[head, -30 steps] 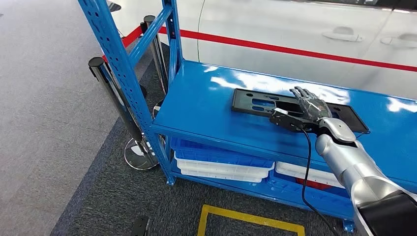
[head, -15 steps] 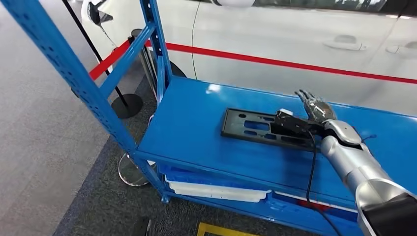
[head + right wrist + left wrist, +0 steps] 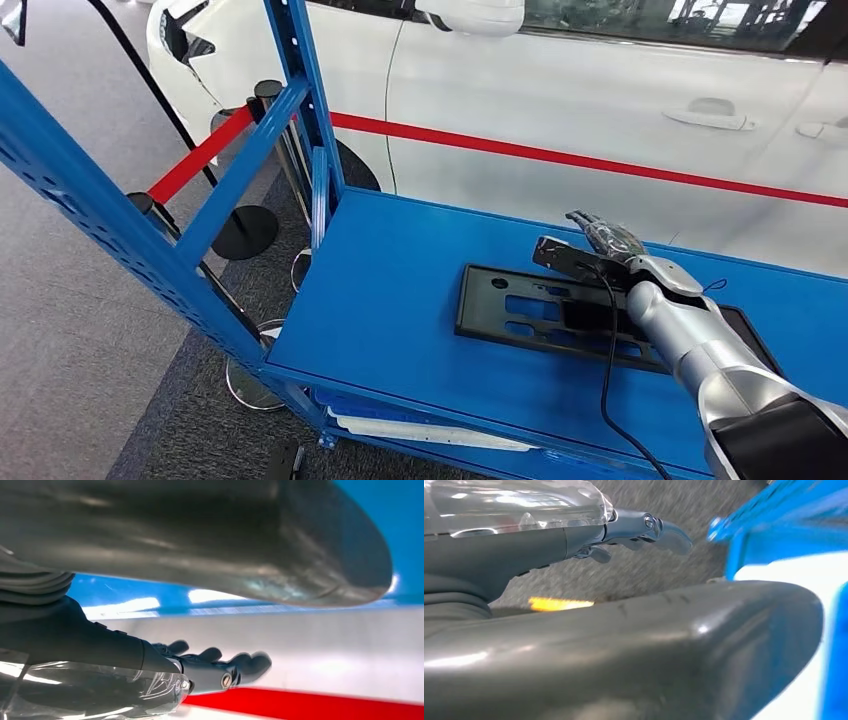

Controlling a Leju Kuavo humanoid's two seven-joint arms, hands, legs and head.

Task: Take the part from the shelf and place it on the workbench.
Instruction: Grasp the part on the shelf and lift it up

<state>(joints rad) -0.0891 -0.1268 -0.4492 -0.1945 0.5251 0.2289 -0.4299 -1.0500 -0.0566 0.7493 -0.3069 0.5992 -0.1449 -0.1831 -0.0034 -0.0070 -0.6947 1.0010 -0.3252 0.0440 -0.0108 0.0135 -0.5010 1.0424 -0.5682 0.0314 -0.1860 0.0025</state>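
Observation:
The part (image 3: 520, 312) is a flat black plate with slots, lying on the top level of the blue shelf (image 3: 400, 290). My right hand (image 3: 603, 236) hovers over the plate's far right edge with its fingers stretched out and apart, holding nothing. In the right wrist view the right hand (image 3: 220, 670) is spread in front of the white car and the red belt. My left hand (image 3: 574, 630) hangs low over the carpet (image 3: 649, 570) beside the shelf's blue frame, fingers loosely extended and empty.
A white car (image 3: 600, 100) with a red belt in front of it stands right behind the shelf. Blue uprights (image 3: 300, 90) rise at the shelf's left end. Stanchions with a red belt (image 3: 195, 160) stand to the left. White trays (image 3: 430, 432) sit on the lower level.
The camera has moved closer and tilted up, so the whole scene has shifted. My right hand has come lower, still hovering near the plate.

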